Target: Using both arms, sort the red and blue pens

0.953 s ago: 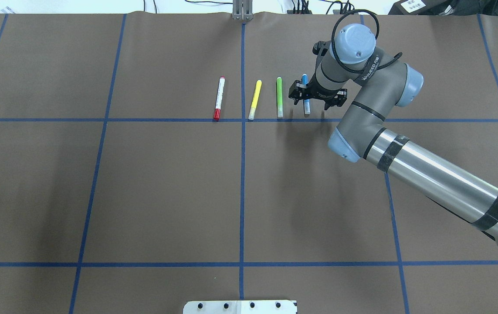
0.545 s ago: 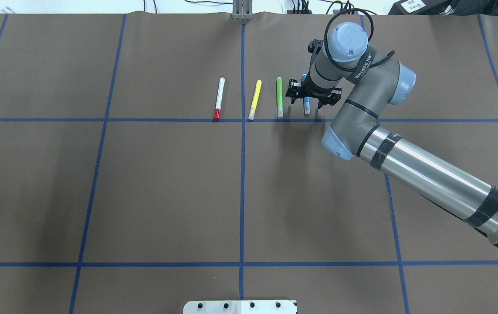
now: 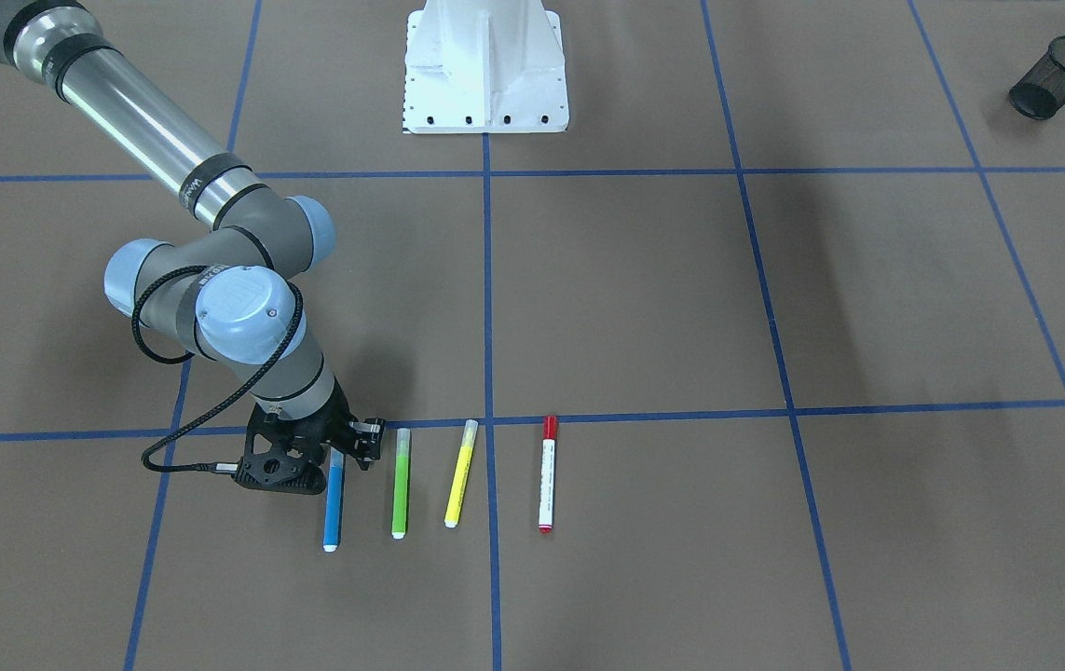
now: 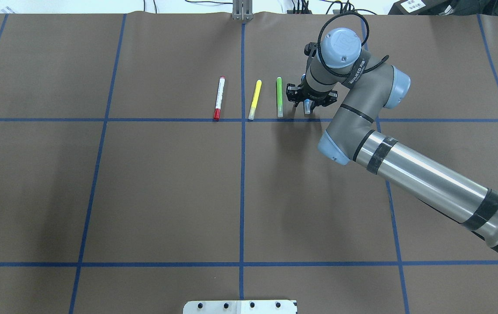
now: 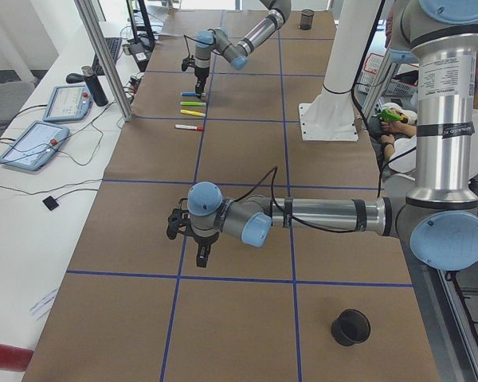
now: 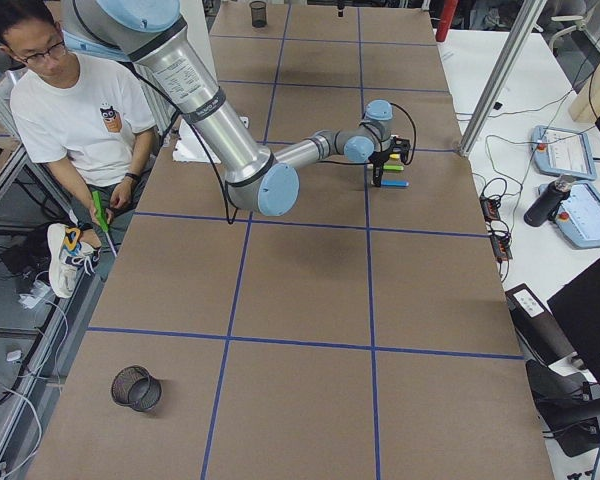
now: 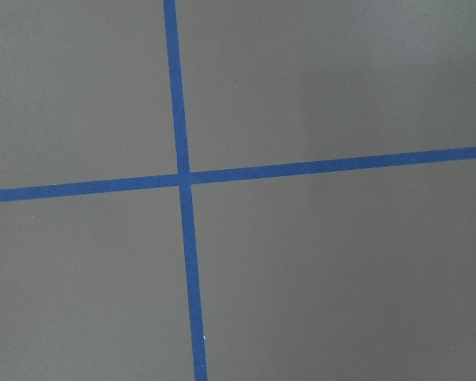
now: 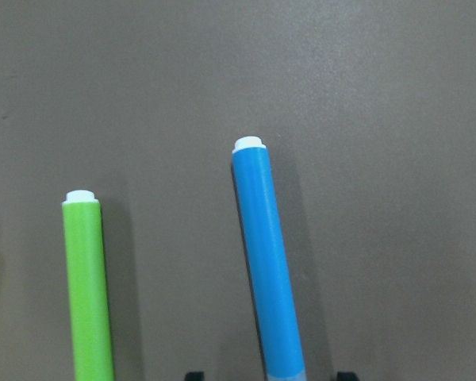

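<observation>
The blue pen [image 3: 334, 503] lies rightmost of a row of markers in the overhead view, only its cap end [image 4: 306, 108] showing below my right gripper [image 4: 309, 101]. That gripper stands low over the pen, half open and closing, with a finger on each side of the barrel [image 8: 266, 262] and gaps between. The red pen [image 4: 219, 98], white-barrelled with a red cap, lies untouched at the row's left end. My left gripper [image 5: 201, 248] hangs far off over bare table near a tape crossing [image 7: 182, 178]; it is open.
A green marker [image 4: 279, 97] lies close beside the blue pen, a yellow marker [image 4: 255, 99] beyond it. A black mesh cup [image 3: 1044, 89] stands at the table's far end. The white pedestal base [image 3: 485, 65] sits mid-edge. A person [image 6: 75, 110] sits beside the table.
My right gripper has shifted a little left and sunk lower around the blue pen. None of the pens has moved.
</observation>
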